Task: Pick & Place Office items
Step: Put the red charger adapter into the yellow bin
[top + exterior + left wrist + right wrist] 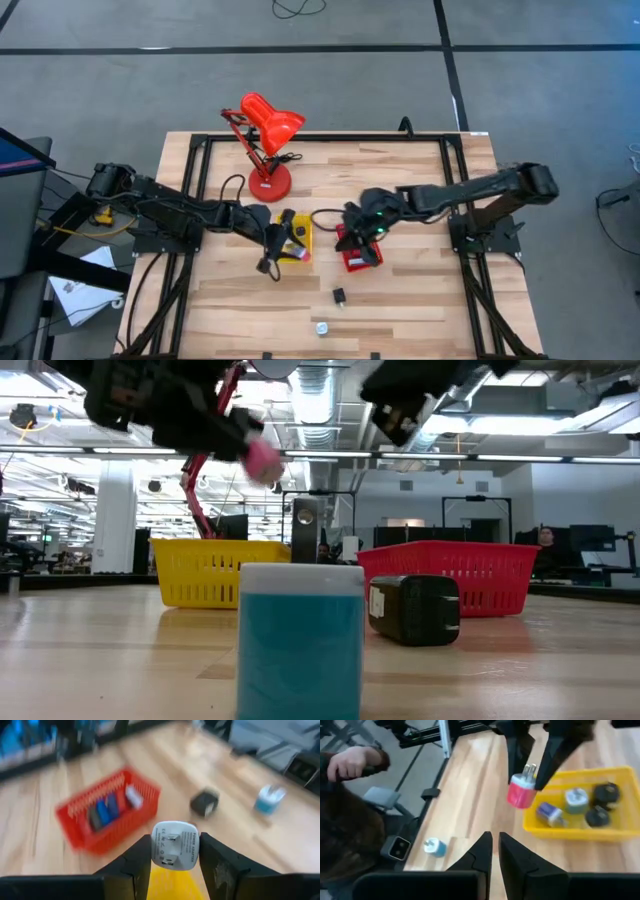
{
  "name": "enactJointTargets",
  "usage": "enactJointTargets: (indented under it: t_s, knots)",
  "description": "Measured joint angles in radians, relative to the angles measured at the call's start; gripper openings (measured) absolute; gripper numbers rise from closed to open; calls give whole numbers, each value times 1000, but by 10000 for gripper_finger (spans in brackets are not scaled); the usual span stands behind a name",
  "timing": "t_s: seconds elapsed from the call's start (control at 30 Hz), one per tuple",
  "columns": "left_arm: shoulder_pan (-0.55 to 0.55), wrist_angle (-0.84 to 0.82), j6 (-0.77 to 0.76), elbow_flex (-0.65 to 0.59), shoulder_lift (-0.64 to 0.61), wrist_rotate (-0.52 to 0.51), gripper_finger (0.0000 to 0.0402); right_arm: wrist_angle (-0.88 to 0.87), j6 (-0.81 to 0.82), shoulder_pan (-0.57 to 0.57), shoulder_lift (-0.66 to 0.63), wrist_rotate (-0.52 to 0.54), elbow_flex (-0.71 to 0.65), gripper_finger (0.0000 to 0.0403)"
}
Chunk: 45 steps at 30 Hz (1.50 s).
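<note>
1. High view: the left gripper (274,243) sits left of centre, at the left edge of the yellow tray (297,240). The right gripper (362,232) is over the red tray (356,256) just right of centre. Two loose items lie lower in the frame, a black adapter (340,295) and a small pale-blue charger (321,327) near the bottom edge. A red desk lamp (265,140) stands in the upper middle.

2. Low view: the pale-blue charger (301,640) fills the bottom centre, with the black adapter (414,609) just to its right. Both trays stand behind them. In the upper left a pink-and-white plug adapter (263,460) hangs in the left gripper, clear of the table.

3. Left wrist view: the two fingers are clamped on the plug adapter (175,845) at bottom centre, its white pronged face showing. Yellow shows just below it. The red tray (107,810) at middle left holds several blue and dark pieces.

4. Right wrist view: the right arm's own fingers (480,852) at bottom centre are pressed together with nothing between them. The other arm holds the plug adapter (522,791) at upper centre, beside the yellow tray's (560,831) near corner; four chargers lie inside. A person's hand (351,762) shows at upper left.

5. Judgement: the step in hand looks like carrying the adapter to the yellow tray. Next it should centre over the tray, lower, then release.
</note>
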Motion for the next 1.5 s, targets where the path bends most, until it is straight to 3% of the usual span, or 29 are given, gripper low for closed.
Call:
enactJointTargets:
  t_s: [0.17, 0.3, 0.5, 0.63, 0.87, 1.0, 1.2, 1.5]
  knots:
    - [0, -105, -119, 0, 0, -93, 136, 147, 43, 7, -110, 105, -173, 26]
    - [0, -201, -186, 11, -7, -99, 136, 245, 45, -5, -144, 128, -275, 26]
    - [0, -414, -247, 94, -10, -193, 136, 301, 46, -38, -123, 135, -325, 26]
    - [0, -389, -248, 106, -10, -209, 136, 330, 46, -51, -93, 134, -337, 26]
    - [46, -370, -240, 106, -9, -379, 136, 352, 46, -51, -22, 132, -340, 26]
    - [100, -362, -264, 105, 13, -383, 136, 368, 46, -47, -7, 130, -339, 26]
    - [117, -329, -258, 105, 81, -344, 136, 314, 3, -28, -81, 130, -340, 26]
    - [117, -331, -262, 105, 107, -364, 137, 357, -41, 15, -224, 132, -401, 26]
